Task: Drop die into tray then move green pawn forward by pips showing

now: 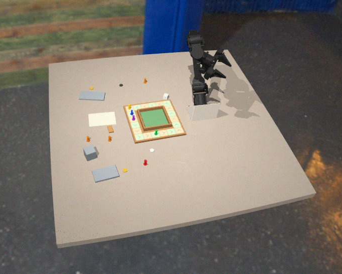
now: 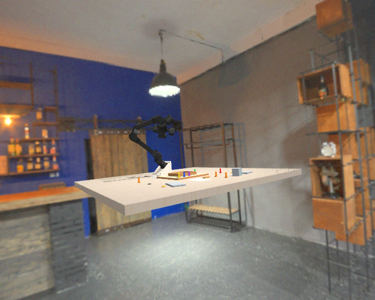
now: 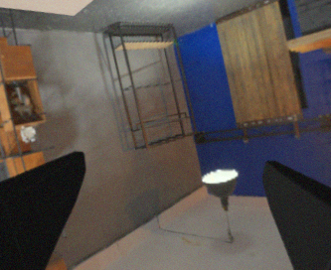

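Nearest to us in the top view, a grey slab (image 1: pixel 105 172), a yellow disc (image 1: pixel 124 170) and a red pawn (image 1: pixel 145 162) lie on the bench (image 1: pixel 194 182), with a white disc (image 1: pixel 151 150) a little further in. We leave all of these alone.

Next comes the board (image 1: pixel 154 120), a wooden frame with a ring of arrowed squares around a sunken green tray (image 1: pixel 153 118). Our green pawn (image 1: pixel 156 132) stands upright on the near row of squares, just in front of the tray wall. The yellow pawn (image 1: pixel 129 106), blue pawn (image 1: pixel 131 112) and purple pawn (image 1: pixel 133 117) stand in a line down the left column.

Beyond the board's far right corner, just off it, the die (image 1: pixel 166 96) rests on the bench. It is small and white, and looks tilted; its pips are too small for us to read.

Furthest back, the arm rises from its base with the gripper (image 1: pixel 221 67) raised high and well apart from the die. Its fingers stand wide apart and hold nothing; the wrist view shows only the room between them.

We judge that the turn has not begun. The tray holds no die and the green pawn looks unmoved. Everything remains: grasp the die, drop it in the tray, read it, advance the pawn, release and withdraw.
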`<state>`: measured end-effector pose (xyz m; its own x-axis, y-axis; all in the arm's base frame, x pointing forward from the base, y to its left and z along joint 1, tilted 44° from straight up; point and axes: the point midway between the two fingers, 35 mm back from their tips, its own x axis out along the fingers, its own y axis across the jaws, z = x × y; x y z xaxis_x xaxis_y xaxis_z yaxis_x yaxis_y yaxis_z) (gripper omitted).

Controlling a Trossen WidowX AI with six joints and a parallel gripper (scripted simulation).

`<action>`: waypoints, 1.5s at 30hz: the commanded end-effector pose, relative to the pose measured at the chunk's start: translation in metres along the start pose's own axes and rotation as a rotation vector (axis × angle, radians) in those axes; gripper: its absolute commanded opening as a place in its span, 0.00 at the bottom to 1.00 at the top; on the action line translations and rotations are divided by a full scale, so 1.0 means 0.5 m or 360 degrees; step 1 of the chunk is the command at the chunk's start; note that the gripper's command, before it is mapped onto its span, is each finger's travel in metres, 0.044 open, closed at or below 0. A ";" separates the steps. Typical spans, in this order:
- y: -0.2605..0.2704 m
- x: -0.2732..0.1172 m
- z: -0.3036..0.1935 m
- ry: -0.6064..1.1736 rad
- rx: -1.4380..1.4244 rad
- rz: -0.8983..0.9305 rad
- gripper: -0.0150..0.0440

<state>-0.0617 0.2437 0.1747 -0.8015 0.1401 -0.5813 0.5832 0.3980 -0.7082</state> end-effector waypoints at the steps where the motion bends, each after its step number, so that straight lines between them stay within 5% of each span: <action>1: 0.004 -0.002 0.002 -0.0001 -0.0014 0.0016 0.89; 5: 0.082 -0.048 0.049 -0.0062 -0.0269 0.0326 0.72; 13: 0.225 -0.204 0.212 -0.0513 -0.0630 0.0957 0.72; 19: 0.254 -0.323 0.381 -0.1070 -0.0693 0.1152 0.72; 26: 0.191 -0.407 0.573 -0.1670 -0.0589 0.0952 0.72; 32: 0.075 -0.417 0.713 -0.2000 -0.0415 0.0434 0.72; 45: 0.043 -0.408 0.744 -0.2037 -0.0373 0.0274 0.72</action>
<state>0.1655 -0.1103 0.1315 0.0559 -0.6916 -0.7201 0.5310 0.6314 -0.5651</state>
